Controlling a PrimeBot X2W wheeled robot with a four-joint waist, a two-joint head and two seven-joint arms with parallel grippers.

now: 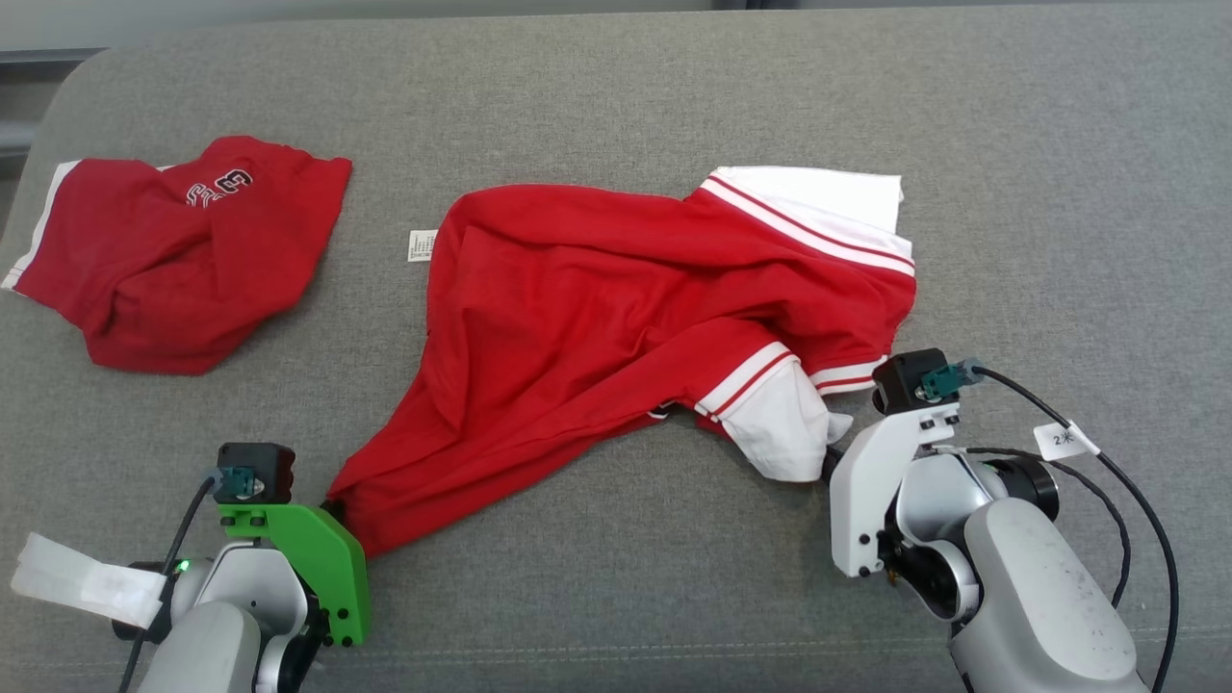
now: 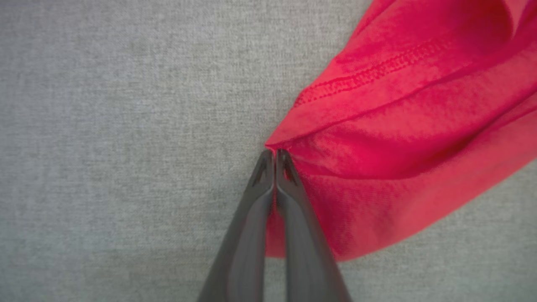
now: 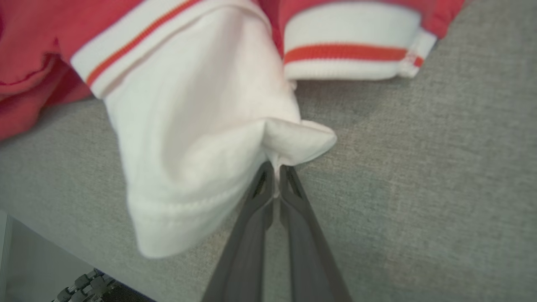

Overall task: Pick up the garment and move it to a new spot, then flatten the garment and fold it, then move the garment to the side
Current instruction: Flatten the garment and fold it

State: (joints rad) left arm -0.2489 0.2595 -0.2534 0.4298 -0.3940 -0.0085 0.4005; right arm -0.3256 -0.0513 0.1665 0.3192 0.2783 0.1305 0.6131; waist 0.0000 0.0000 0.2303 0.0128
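Note:
The garment [image 1: 626, 308], a red shirt with white striped sleeves, lies crumpled in the middle of the grey cushion. My left gripper [image 2: 275, 153] is shut on the garment's [image 2: 398, 126] red hem corner, which sits at the lower left in the head view, by the green wrist bracket [image 1: 332, 505]. My right gripper [image 3: 276, 167] is closing on a pinch of the white sleeve [image 3: 197, 126]. In the head view, that sleeve [image 1: 784, 428] lies just left of the right wrist, and the right gripper's [image 1: 828, 462] fingers are mostly hidden under it.
A second red garment [image 1: 183, 255] with white trim lies bunched at the far left. The grey cushion [image 1: 616, 96] has bare fabric behind and to the right of the shirt. Black cables [image 1: 1126, 500] loop off the right wrist.

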